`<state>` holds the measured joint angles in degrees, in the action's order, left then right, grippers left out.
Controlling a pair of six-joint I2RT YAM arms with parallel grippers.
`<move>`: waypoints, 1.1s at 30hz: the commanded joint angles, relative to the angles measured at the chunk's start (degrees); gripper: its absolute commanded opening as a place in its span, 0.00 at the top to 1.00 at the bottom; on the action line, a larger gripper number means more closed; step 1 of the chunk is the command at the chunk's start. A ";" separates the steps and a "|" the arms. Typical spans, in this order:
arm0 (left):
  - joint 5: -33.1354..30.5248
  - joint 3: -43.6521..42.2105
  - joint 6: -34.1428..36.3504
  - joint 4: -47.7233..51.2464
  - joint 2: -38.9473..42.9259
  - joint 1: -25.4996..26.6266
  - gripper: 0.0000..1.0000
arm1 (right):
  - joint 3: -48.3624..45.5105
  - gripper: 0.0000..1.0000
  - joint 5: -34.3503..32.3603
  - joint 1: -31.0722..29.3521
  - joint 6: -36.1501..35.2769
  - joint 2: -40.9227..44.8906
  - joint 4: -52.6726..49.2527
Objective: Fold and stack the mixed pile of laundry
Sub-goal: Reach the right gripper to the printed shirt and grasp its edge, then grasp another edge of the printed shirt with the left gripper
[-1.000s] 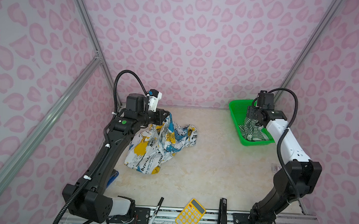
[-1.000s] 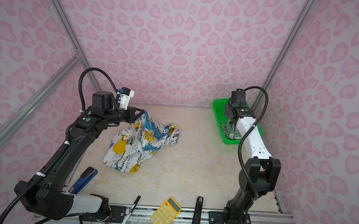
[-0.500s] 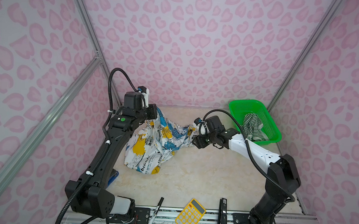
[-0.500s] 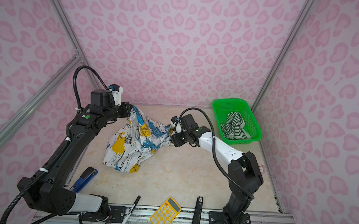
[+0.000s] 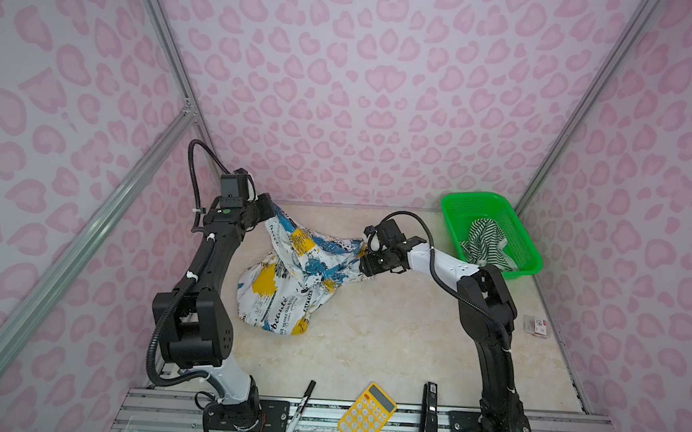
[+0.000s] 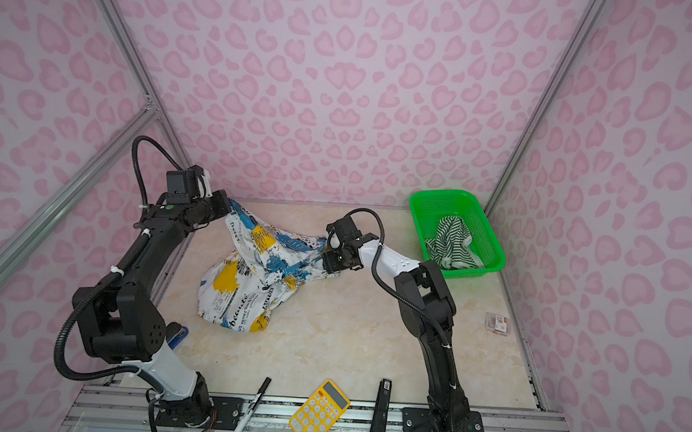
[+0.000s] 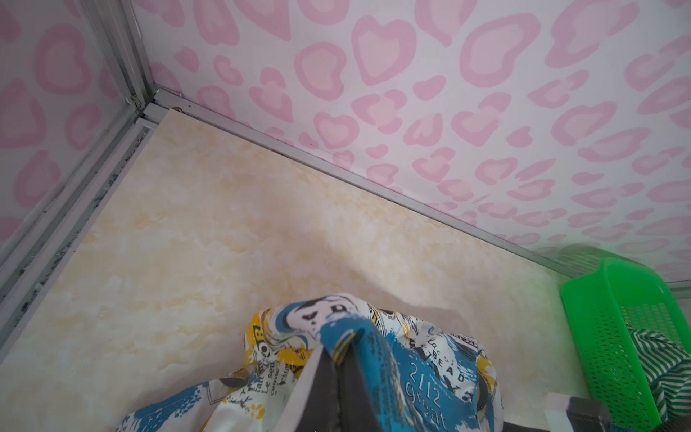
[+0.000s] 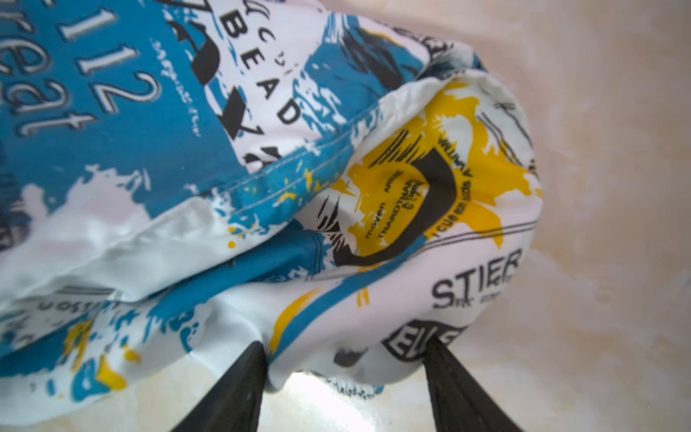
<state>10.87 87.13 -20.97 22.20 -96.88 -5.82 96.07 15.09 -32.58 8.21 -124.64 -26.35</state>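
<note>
The white garment with blue, yellow and black print (image 5: pixel 290 271) (image 6: pixel 252 273) hangs from my left gripper, and its lower part rests bunched on the table. My left gripper (image 5: pixel 267 215) (image 7: pixel 336 355) is shut on the garment's back-left end. My right gripper (image 5: pixel 364 260) (image 8: pixel 347 348) is closing on the right end. A thick fold of that cloth (image 8: pixel 261 149) fills the space between its spread fingers (image 8: pixel 258 359). The green-and-white striped garment (image 5: pixel 486 245) (image 6: pixel 452 245) lies crumpled in the green basket (image 5: pixel 475 197).
The basket (image 6: pixel 441 194) stands at the back right corner. Along the front edge lie a black marker (image 5: pixel 299 409), a yellow calculator (image 5: pixel 367 416) and a black bar-shaped tool (image 5: pixel 429 414). A blue stapler (image 6: pixel 177 334) sits by the left arm, and a small packet (image 5: pixel 536 325) lies at the right edge.
My right arm swung from the basket across to the printed garment's right end and is closing on it. The left gripper moved left, so the cloth is now pulled out that way.
</note>
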 commanded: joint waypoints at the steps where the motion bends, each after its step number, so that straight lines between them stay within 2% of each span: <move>1: 1.28 1.15 -0.75 -1.40 -2.58 -1.31 0.89 | -1.49 0.32 3.54 1.50 2.09 -0.53 2.37; 3: 2.89 1.37 -0.27 -0.54 -3.78 -1.80 0.67 | -1.14 0.32 6.66 2.67 2.91 -1.97 2.34; 5: 2.62 0.67 0.35 0.25 -3.48 -1.82 0.37 | 0.08 0.32 8.38 3.20 2.80 -4.00 1.35; 6: 1.83 0.18 0.85 0.81 -2.77 -1.74 0.29 | 0.70 0.32 8.59 3.20 2.46 -4.81 0.67; 7: 0.91 -0.32 1.42 1.34 -1.81 -1.65 0.26 | 1.26 0.32 8.75 3.09 2.19 -5.42 0.16; 10: -4.06 -1.46 3.67 4.98 1.80 -1.14 0.23 | 2.69 0.37 9.40 3.07 1.81 -6.36 -1.19; 13: -6.22 -3.68 5.72 9.14 6.20 0.02 0.24 | 2.78 0.44 9.08 3.22 1.75 -6.32 -1.25; 15: -8.87 -6.85 6.59 11.02 9.64 2.40 0.25 | 2.65 0.53 9.21 3.38 1.96 -6.32 -1.34; 18: -13.70 -12.10 7.02 13.19 14.03 6.53 0.24 | 2.32 0.72 9.81 3.85 2.07 -6.32 -1.40; 20: -11.51 -15.11 7.14 13.98 16.29 8.65 0.25 | 1.99 0.86 9.79 4.18 1.76 -5.89 -1.62; 23: -0.48 -20.30 9.14 12.35 18.45 13.40 0.27 | 0.26 1.00 9.24 5.24 1.98 -3.71 -1.31; 26: 4.53 -24.19 10.13 10.63 18.04 20.09 0.28 | -2.12 1.00 8.90 6.39 2.34 -0.67 -1.14; 29: 7.91 -28.26 9.72 6.21 17.20 23.72 0.31 | -4.22 1.00 8.00 6.90 1.58 2.27 -2.22; 31: 8.72 -29.87 10.06 4.24 16.56 25.03 0.35 | -5.28 1.00 7.21 7.01 0.88 3.93 -3.18; 33: 6.23 -30.43 11.07 3.83 15.45 26.17 0.36 | -6.51 1.00 6.33 7.18 0.34 5.53 -4.05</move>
<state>15.97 57.56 -11.86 30.26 -80.34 19.18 91.00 23.33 -25.45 9.82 -120.55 -28.32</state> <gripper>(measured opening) 0.631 0.050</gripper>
